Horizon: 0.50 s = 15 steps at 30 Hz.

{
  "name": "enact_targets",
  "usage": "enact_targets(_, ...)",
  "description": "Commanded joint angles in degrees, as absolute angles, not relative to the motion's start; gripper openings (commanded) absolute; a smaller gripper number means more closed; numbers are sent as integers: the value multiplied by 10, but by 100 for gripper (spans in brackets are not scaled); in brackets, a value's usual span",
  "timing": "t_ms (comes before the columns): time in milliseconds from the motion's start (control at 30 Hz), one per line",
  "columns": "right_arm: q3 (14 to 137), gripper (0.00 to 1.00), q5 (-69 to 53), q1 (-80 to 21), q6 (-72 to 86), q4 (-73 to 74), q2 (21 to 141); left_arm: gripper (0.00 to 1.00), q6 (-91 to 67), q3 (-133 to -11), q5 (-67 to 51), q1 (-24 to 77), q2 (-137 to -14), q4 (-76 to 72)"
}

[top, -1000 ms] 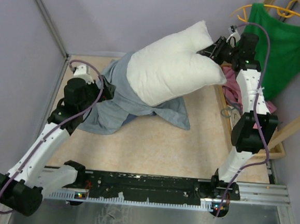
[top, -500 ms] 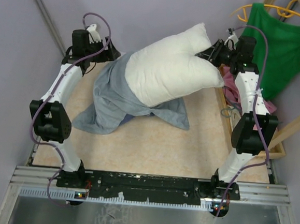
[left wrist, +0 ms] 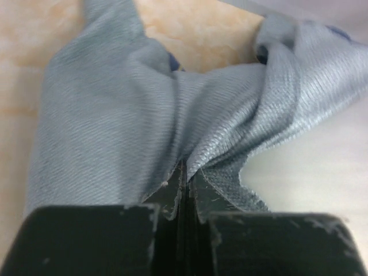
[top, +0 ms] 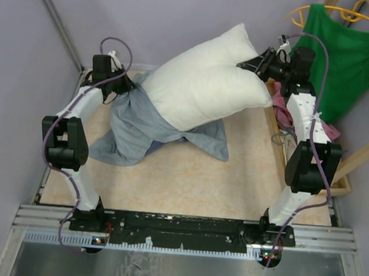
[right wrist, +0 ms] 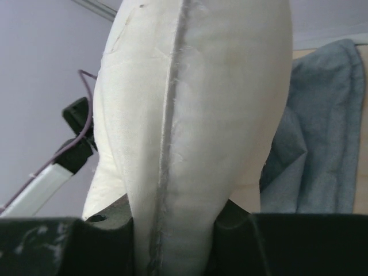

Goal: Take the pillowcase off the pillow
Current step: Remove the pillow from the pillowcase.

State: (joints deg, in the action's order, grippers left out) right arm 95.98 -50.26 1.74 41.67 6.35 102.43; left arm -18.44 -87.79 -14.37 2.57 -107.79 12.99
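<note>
The white pillow [top: 201,88] is held up at the back of the table, its right end pinched in my right gripper [top: 262,64]. In the right wrist view the pillow's seam [right wrist: 172,115] runs down between the two fingers of that gripper [right wrist: 172,215]. The grey-blue pillowcase [top: 134,127] lies crumpled on the table, with only its upper part still round the pillow's lower left end. My left gripper [top: 121,85] sits at the pillowcase's far left edge. In the left wrist view this gripper [left wrist: 187,172] is shut on a fold of the cloth [left wrist: 103,126].
A green tank top [top: 344,55] hangs on an orange hanger at the back right. A pink garment [top: 286,107] lies by a wooden frame [top: 348,167] along the table's right edge. Grey walls close off the left and back. The arms' mounting rail [top: 184,227] runs along the near edge.
My left arm swung from the near left up to the far left corner, then came onto the pillowcase's edge and shut on it. The pillow rose slightly.
</note>
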Motion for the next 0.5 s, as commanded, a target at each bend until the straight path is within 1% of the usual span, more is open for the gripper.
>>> enact_targets(0,891,0,-523,79,624,-235,928,0,-279,-809,-46,-83,-1067,149)
enact_targets(67,850,0,-516,108,696,-321,920,0,-329,-779,-68,-140,-1062,142)
enact_targets(100,848,0,-516,115,702,-321,919,0,-340,-767,-77,-158,-1061,140)
enact_targets(200,860,0,-502,113,645,-240,915,0,-348,-746,-74,-173,-1044,131)
enact_targets(233,863,0,-494,108,624,-213,912,4,-342,-737,-88,-172,-1032,113)
enact_targets(267,869,0,-485,102,600,-184,910,18,-329,-720,-121,-168,-1014,80)
enact_targets(300,877,0,-475,97,576,-152,909,42,-318,-705,-151,-162,-994,39)
enact_targets(333,886,0,-464,92,544,-120,909,83,-306,-698,-167,-151,-976,5)
enact_targets(367,892,0,-455,90,529,-98,909,98,-288,-701,-162,-138,-961,-5)
enact_targets(400,894,0,-450,90,525,-87,908,100,-266,-715,-153,-126,-952,-3)
enact_targets(467,893,0,-444,96,527,-79,907,100,-249,-747,-140,-119,-942,26)
